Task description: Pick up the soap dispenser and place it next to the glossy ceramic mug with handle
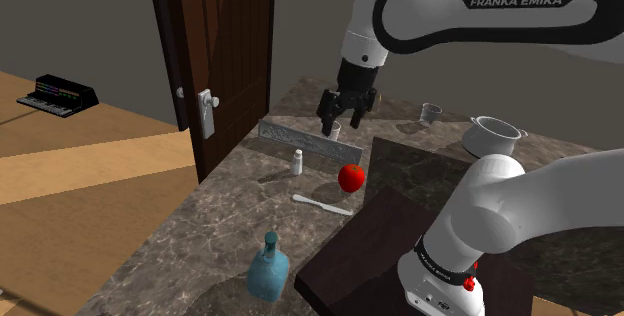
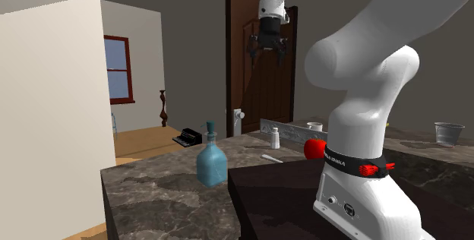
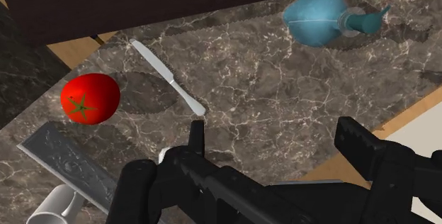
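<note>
My claw [image 1: 343, 121] hangs high above the marble counter [image 1: 200, 234], fingers spread wide with nothing between them. Nearly beneath it, at the counter's far side, a white mug [image 3: 53, 203] stands just beside a long grey embossed slab [image 1: 290, 136]. Nearer lie a red tomato [image 1: 351, 176] and a white butter knife [image 1: 322, 204], with a small white shaker [image 1: 296, 162] to the shoulder view's left of the tomato. The teal soap dispenser [image 1: 267, 269] stands upright at the counter's near edge, well apart from the mug. A pot [image 1: 492, 136] and a clear cup [image 1: 431, 114] sit far right.
</note>
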### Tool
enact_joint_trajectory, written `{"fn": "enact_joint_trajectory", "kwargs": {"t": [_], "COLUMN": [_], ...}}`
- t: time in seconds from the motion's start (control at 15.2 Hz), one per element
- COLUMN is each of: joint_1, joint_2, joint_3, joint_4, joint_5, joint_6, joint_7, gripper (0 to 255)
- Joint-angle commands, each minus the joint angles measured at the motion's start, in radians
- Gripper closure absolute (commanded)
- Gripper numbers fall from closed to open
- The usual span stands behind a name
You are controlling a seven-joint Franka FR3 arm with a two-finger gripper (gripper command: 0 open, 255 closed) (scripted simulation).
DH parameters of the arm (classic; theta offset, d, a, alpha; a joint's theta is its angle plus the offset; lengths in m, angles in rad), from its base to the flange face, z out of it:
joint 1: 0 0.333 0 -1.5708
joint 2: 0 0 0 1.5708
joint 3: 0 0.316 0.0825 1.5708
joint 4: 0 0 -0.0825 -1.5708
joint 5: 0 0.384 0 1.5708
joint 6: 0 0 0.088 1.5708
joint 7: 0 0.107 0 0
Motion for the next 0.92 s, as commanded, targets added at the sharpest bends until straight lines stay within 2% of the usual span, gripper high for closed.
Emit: {"fn": "enact_joint_trajectory", "kwargs": {"t": [0.0, 0.4, 0.86], "joint_1": [0.018, 0.069, 0.105], "joint_2": [0.019, 0.102, 0.283], "joint_3": [0.042, 0.173, 0.338], "joint_4": [-0.026, -0.09, -0.1], "joint_5": [0.027, 0.104, 0.157], "joint_6": [0.05, 0.209, 0.416], "joint_7": [0.041, 0.157, 0.304], "gripper": [0, 0, 0]}}
